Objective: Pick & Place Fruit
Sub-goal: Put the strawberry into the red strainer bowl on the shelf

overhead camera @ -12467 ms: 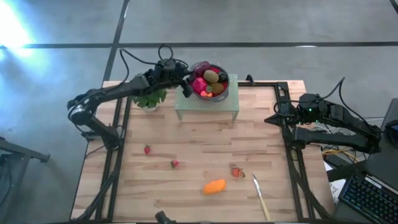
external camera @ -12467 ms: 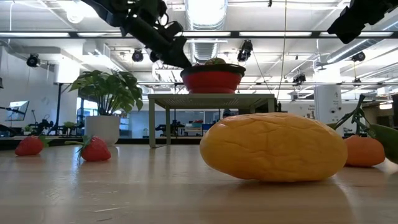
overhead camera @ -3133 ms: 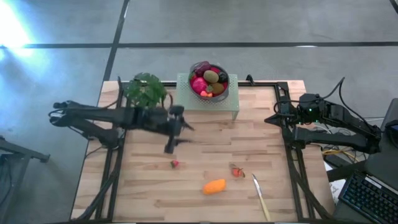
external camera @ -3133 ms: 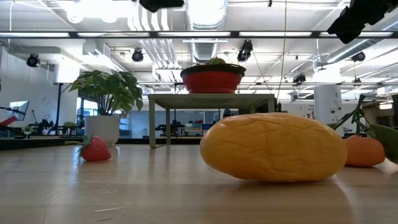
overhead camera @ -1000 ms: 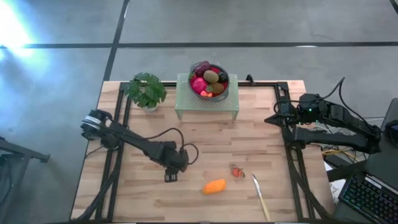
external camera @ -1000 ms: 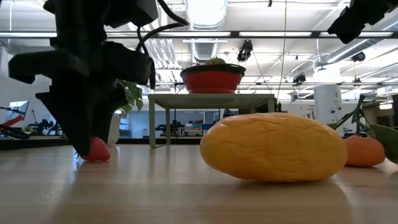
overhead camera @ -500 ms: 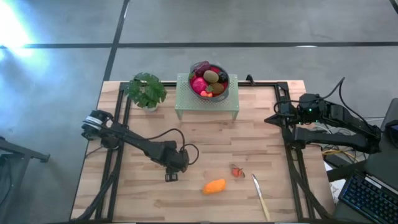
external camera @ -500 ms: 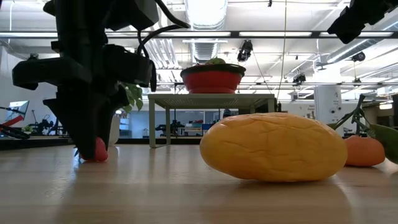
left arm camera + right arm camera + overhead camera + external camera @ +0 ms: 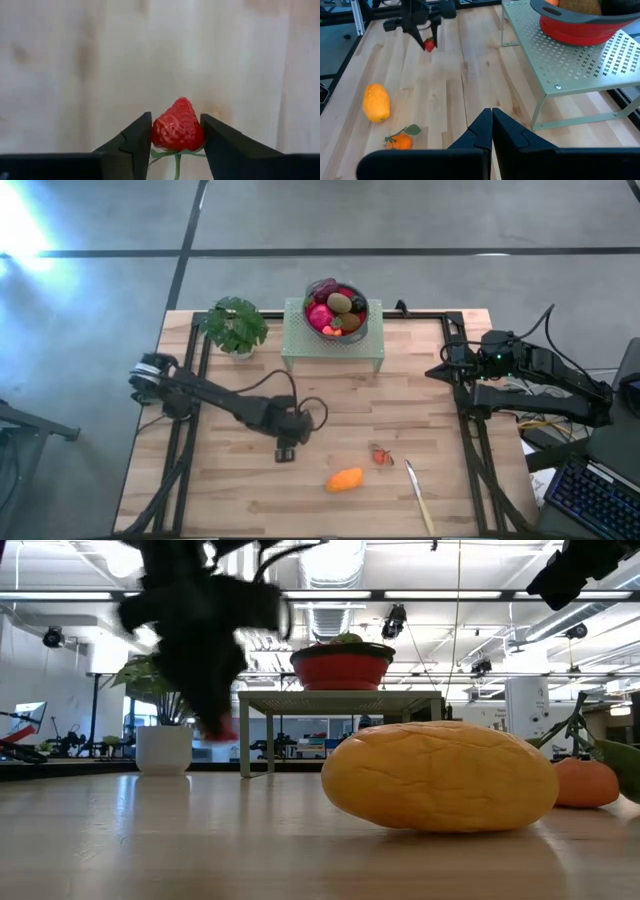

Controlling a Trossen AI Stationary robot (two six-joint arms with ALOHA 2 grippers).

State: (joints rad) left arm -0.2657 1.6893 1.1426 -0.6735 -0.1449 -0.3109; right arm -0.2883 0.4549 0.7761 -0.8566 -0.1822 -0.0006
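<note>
1. Two arms stand at the wooden tabletop [image 9: 330,410]; no brand, label or writing can be read on anything.
2. The left end effector [image 9: 176,135] is closed narrow on a red strawberry [image 9: 177,125], one finger on each side of it.
3. The strawberry's long axis runs crosswise to the length of the fingers: in the left wrist view its pointed tip faces up, and its green leaves and stem face down.
4. In the low view the strawberry [image 9: 218,728] hangs above the tabletop, not touching it, under the dark left end effector [image 9: 205,715].
5. From above, the left end effector [image 9: 285,452] is over the middle of the tabletop, in front of the perforated green stand [image 9: 333,345] that carries the red bowl [image 9: 336,310] of fruit.
6. The orange oval fruit [image 9: 345,479] lies on the tabletop with its long axis about left to right; a small orange fruit with leaves [image 9: 381,456] lies near it.
7. The right end effector [image 9: 491,125] waits at the right edge of the tabletop, its fingers closed together and holding nothing.
</note>
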